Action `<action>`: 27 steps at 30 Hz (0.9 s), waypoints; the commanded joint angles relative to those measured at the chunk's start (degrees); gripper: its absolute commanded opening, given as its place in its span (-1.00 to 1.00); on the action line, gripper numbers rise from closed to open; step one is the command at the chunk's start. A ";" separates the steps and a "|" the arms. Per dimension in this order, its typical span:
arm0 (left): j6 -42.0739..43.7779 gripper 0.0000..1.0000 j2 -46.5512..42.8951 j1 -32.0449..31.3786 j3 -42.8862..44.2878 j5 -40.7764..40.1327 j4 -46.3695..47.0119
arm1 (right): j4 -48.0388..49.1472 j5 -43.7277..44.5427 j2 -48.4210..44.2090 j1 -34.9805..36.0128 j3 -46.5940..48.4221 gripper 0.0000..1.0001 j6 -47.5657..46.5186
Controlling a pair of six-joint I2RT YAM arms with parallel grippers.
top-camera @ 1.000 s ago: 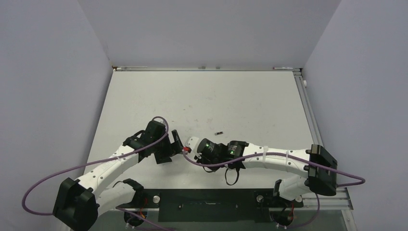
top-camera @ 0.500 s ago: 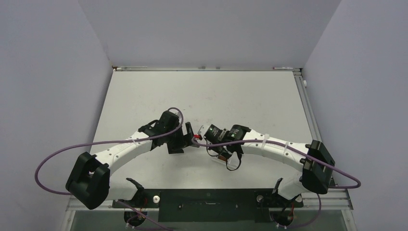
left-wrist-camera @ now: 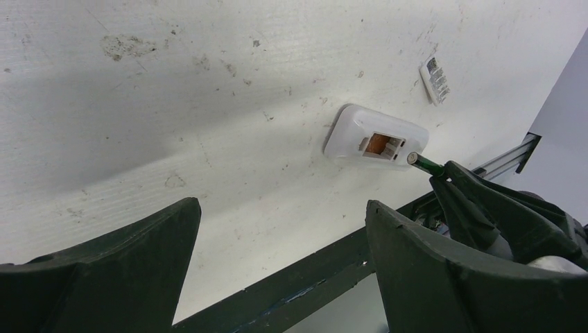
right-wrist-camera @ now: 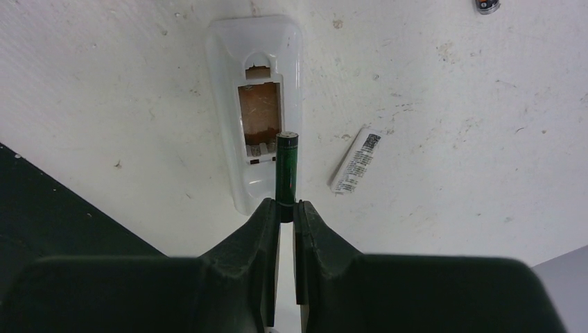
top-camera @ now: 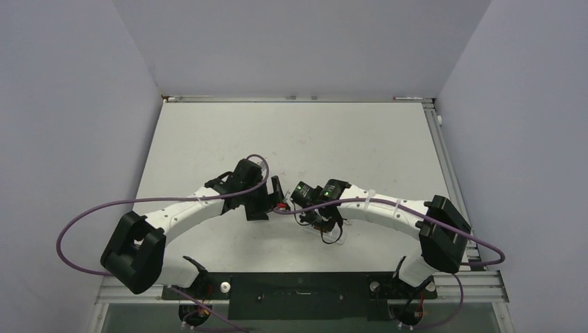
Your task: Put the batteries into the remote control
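The remote control (right-wrist-camera: 258,104) lies on the table, a white bar with its open battery slot facing up. It also shows in the left wrist view (left-wrist-camera: 374,139). My right gripper (right-wrist-camera: 286,208) is shut on the rear end of a dark green battery (right-wrist-camera: 286,166). The battery's free tip is over the near end of the slot. The same battery (left-wrist-camera: 424,164) shows in the left wrist view, with its metal tip at the remote's edge. A second battery (right-wrist-camera: 487,5) lies on the table farther off. My left gripper (left-wrist-camera: 282,207) is open and empty, a short way from the remote.
A small white cover piece with a printed label (right-wrist-camera: 356,159) lies on the table beside the remote, and shows in the left wrist view too (left-wrist-camera: 434,78). In the top view both grippers meet near the table's middle: left (top-camera: 269,200), right (top-camera: 284,207). The black rail runs along the near edge.
Both arms have reached farther from the near edge toward the table's middle. The right gripper still holds the battery, now at the remote's slot. The left gripper stayed open.
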 commanded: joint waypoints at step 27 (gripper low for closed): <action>3.41 0.73 -0.78 4.36 -1.75 3.39 2.45 | 1.19 -2.87 8.62 0.41 0.34 -0.83 -3.06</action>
